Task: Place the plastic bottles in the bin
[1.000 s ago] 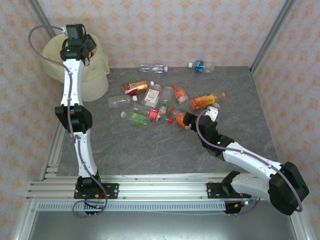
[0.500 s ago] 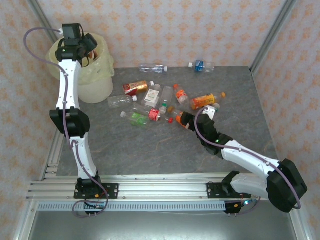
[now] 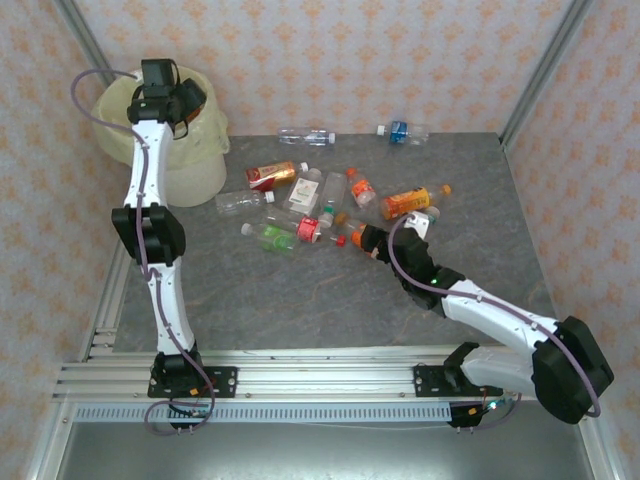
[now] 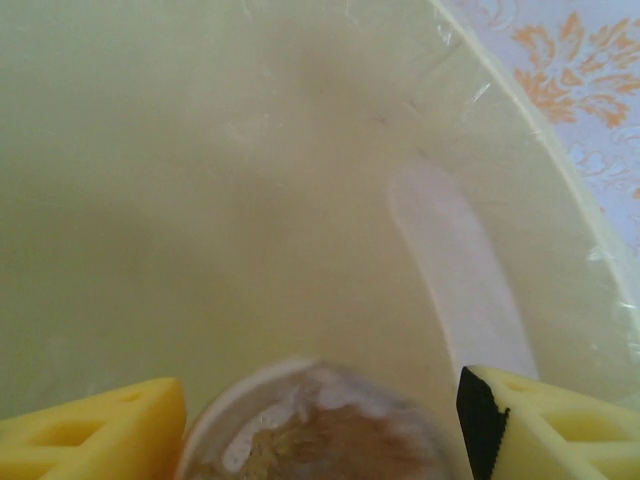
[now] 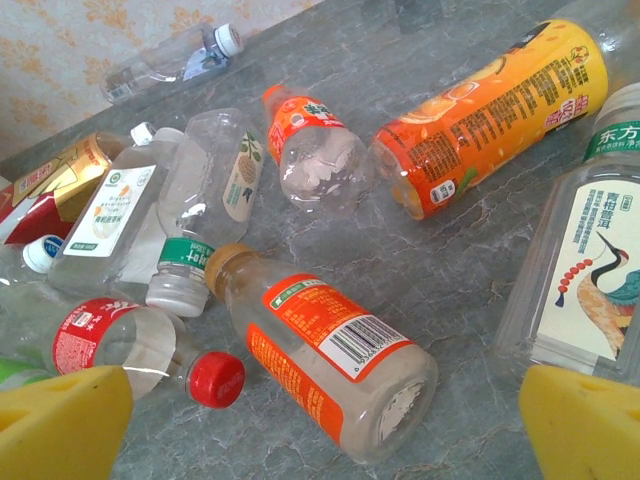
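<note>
Your left gripper (image 3: 185, 100) hangs over the bin (image 3: 200, 165) at the far left, pads part-way apart with a bottle base (image 4: 310, 435) between them; gripped or loose, I cannot tell; if it clings to a pad, it may fall outside the rim as you withdraw. Your right gripper (image 5: 325, 410) gapes wide over the orange-labelled bottle (image 5: 330, 350) in the mid-table heap of bottles (image 3: 310, 205); closing could catch the red-capped bottle (image 5: 130, 345) to its left, or squirt the round one away.
</note>
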`<state>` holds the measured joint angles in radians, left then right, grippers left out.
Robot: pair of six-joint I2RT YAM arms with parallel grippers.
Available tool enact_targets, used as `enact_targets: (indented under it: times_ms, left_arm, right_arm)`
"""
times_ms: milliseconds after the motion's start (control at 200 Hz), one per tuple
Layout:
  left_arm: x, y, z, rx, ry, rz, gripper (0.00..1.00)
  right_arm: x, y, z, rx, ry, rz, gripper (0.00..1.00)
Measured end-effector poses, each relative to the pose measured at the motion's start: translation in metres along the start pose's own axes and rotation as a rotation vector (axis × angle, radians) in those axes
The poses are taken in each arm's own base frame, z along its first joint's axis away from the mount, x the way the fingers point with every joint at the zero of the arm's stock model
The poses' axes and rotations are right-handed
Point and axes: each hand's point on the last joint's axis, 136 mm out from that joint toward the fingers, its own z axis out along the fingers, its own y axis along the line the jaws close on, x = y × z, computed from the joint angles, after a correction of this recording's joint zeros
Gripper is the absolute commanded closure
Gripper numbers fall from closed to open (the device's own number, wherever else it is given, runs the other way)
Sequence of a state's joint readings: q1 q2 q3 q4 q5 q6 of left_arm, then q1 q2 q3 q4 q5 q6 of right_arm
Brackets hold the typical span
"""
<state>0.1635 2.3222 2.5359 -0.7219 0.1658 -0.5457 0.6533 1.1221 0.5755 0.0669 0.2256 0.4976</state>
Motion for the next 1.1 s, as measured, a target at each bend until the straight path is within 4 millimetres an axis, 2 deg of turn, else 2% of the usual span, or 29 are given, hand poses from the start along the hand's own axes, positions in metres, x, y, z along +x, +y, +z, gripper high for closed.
enact_targets:
  times_ms: [180,405,610,711,871,1101]
  left_arm:
    - [-0.003,-0.004,0.007,0.023,-0.013,-0.030,0.19]
    - [-0.014,-0.012,0.001,0.046,-0.044,-0.042,0.16]
    - [-0.014,-0.012,0.000,0.046,-0.045,-0.033,0.16]
    - [-0.015,-0.014,-0.004,0.050,-0.043,-0.024,0.11]
    - [-0.027,-0.025,-0.035,0.077,-0.060,0.025,0.01]
    - [-0.054,-0.050,-0.113,0.156,-0.123,0.080,0.00]
  right_arm:
    - [0.003,0.000,0.002,-0.001,0.014,-0.005,0.01]
    - [0.003,0.002,0.003,-0.003,0.017,-0.005,0.01]
    - [0.004,0.000,0.006,-0.019,0.041,-0.036,0.01]
    - [0.011,-0.002,0.011,-0.037,0.090,-0.096,0.00]
    - [0.025,-0.001,0.027,-0.050,0.213,-0.229,0.00]
    - [0.025,0.001,0.056,-0.017,0.305,-0.356,0.01]
